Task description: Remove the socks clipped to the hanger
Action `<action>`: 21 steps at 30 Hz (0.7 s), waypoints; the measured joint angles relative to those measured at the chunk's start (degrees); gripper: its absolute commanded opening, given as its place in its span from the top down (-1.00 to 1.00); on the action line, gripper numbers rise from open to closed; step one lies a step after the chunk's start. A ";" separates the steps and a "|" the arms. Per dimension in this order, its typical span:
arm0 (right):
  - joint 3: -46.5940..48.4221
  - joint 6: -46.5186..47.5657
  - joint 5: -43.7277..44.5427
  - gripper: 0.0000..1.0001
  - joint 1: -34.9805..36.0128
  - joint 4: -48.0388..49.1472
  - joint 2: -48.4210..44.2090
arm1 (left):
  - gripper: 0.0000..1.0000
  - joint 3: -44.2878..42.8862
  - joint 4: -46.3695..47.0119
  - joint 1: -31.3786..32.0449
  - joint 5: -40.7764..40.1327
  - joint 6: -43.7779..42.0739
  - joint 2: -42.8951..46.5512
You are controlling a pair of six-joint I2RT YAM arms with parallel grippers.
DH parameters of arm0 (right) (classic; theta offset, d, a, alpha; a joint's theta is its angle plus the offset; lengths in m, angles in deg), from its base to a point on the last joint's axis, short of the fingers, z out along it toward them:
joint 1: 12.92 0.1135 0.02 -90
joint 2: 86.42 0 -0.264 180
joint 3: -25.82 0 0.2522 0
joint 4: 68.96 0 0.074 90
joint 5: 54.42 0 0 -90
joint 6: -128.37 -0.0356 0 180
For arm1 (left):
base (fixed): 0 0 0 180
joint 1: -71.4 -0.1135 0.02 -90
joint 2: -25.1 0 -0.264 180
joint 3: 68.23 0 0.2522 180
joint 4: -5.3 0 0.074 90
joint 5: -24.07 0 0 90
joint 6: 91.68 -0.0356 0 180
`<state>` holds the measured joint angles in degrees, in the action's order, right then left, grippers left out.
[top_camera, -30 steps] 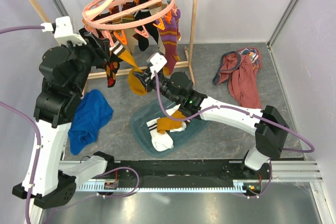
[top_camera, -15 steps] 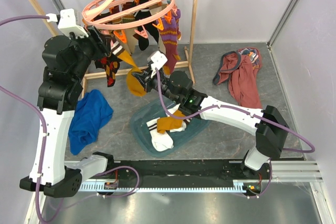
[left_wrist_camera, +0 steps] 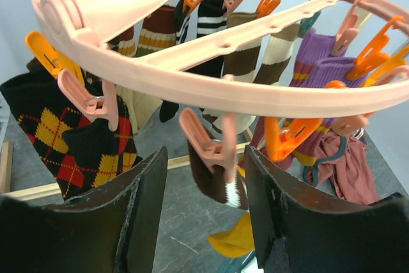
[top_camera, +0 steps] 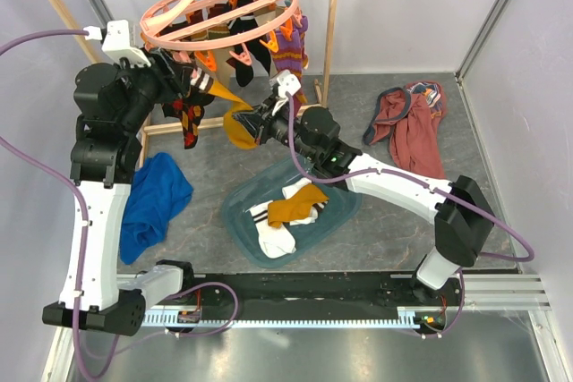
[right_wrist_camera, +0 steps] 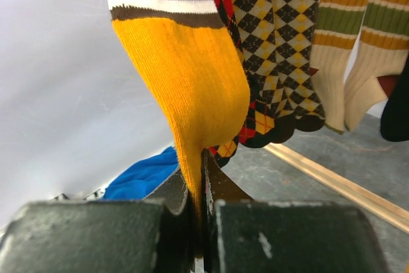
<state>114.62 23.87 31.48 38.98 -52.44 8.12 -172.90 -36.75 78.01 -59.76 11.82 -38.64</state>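
Freeing the mustard-yellow knitted sock [right_wrist_camera: 185, 87] needs both arms: your right gripper [right_wrist_camera: 199, 158] is clamped on its lower end, bottom centre of the right wrist view, while a pale pink plastic clip [left_wrist_camera: 214, 148] under the round salmon-pink ring hanger [left_wrist_camera: 223, 94] pinches its cuff. Your left gripper [left_wrist_camera: 206, 164] stands partly open astride that clip; squeeze its wings squarely, then pull straight down.

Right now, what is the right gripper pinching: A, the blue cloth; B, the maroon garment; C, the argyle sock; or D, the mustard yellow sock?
D: in the right wrist view the right gripper has its jaws closed on the lower end of the hanging mustard yellow sock.
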 measured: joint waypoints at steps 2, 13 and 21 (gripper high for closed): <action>0.00 -1.51 -0.94 1.00 -0.52 0.20 0.20 | -0.17 0.98 0.66 -1.18 1.57 0.46 0.00; 0.00 -3.80 -3.17 1.00 -1.44 0.48 0.85 | -0.14 2.08 6.54 -3.17 7.10 2.10 -0.02; 0.00 -3.85 -3.65 1.00 -1.44 0.46 0.85 | -0.10 2.27 8.11 -3.45 7.61 2.78 -0.20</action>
<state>114.62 20.02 27.83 37.53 -51.98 8.98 -170.63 -28.64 74.56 -52.15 14.59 -38.84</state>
